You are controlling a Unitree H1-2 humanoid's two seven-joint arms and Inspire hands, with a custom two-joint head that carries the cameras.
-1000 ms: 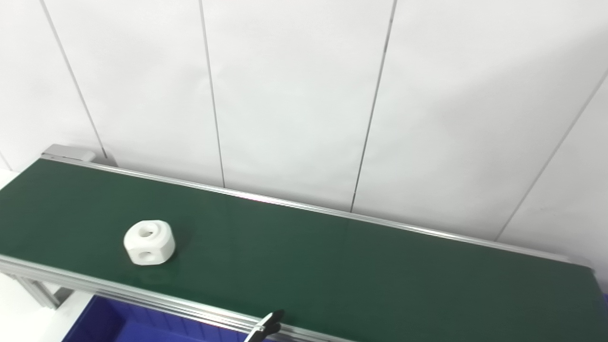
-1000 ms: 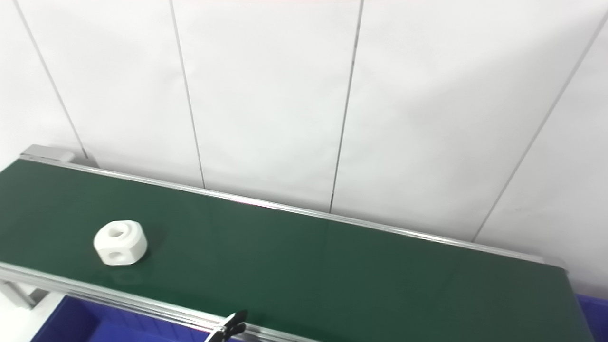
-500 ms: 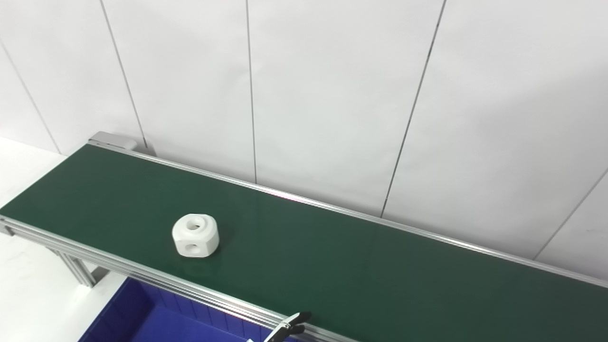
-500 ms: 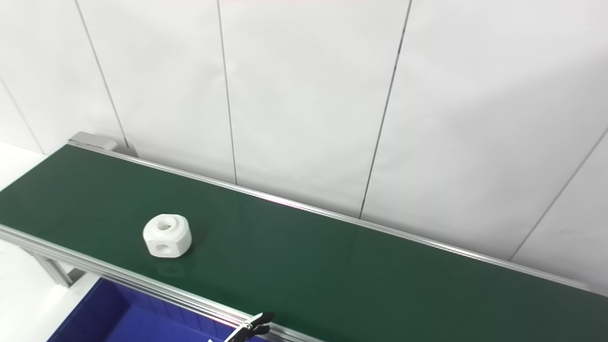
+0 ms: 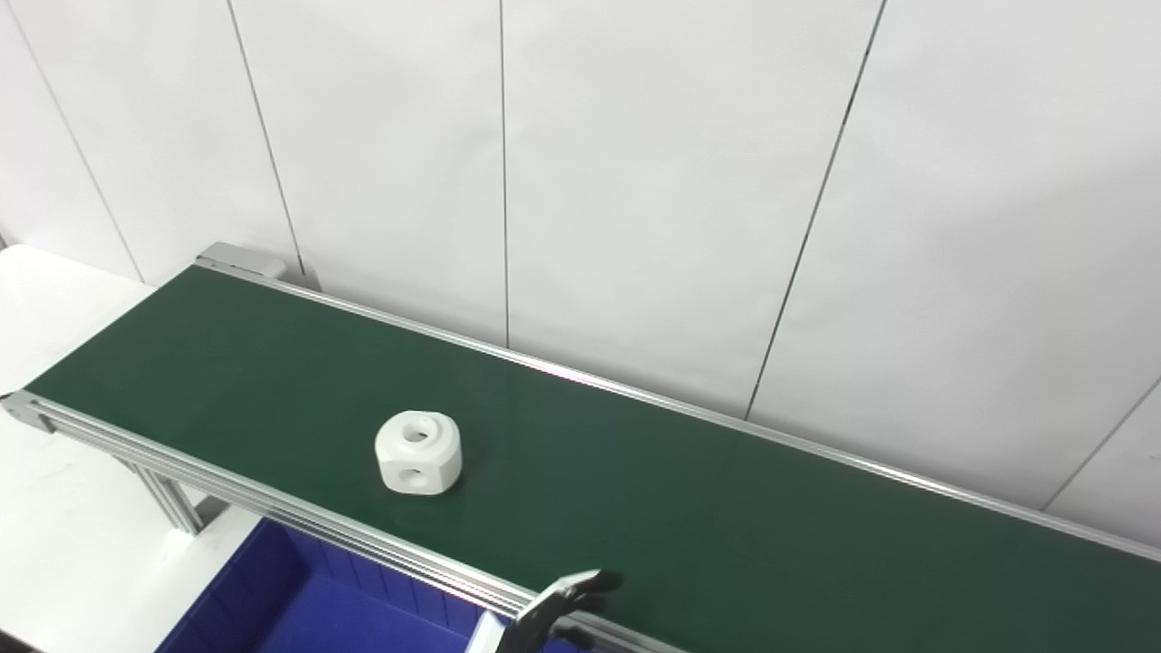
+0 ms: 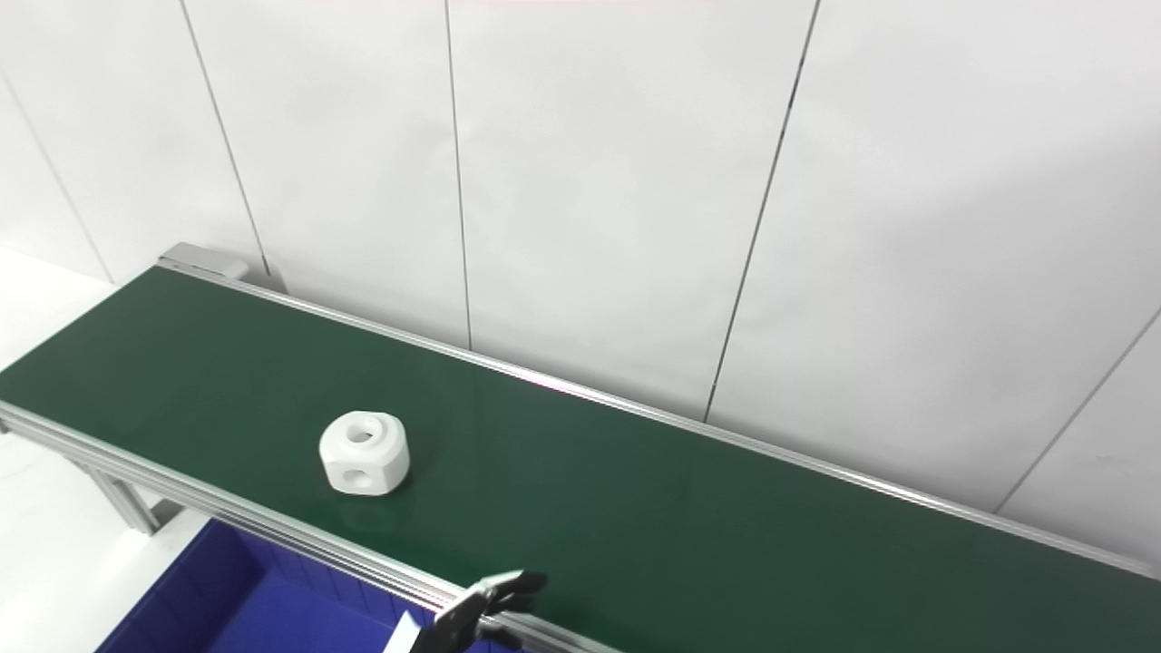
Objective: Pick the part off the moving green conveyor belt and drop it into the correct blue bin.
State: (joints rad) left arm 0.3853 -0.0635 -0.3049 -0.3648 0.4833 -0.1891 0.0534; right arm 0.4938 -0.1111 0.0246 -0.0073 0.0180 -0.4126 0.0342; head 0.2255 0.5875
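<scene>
A white chunky part (image 5: 418, 452) with round holes on its top and side lies on the green conveyor belt (image 5: 689, 508), left of the middle and near the front rail. It also shows in the right eye view (image 6: 364, 453). Only the dark fingertips of my left hand (image 5: 564, 606) show at the bottom edge, over the belt's front rail, well to the right of the part and nearer to me. The fingers are apart and hold nothing. My right hand is out of view.
A blue bin (image 5: 299, 608) sits below the belt's front rail at the lower left. A white table top (image 5: 54, 508) lies at the left. A white panelled wall (image 5: 635, 181) stands right behind the belt.
The camera has swung left, so the whole picture shifted right. The part has ridden a little to the right along the belt. My left hand has risen slightly further into view.
</scene>
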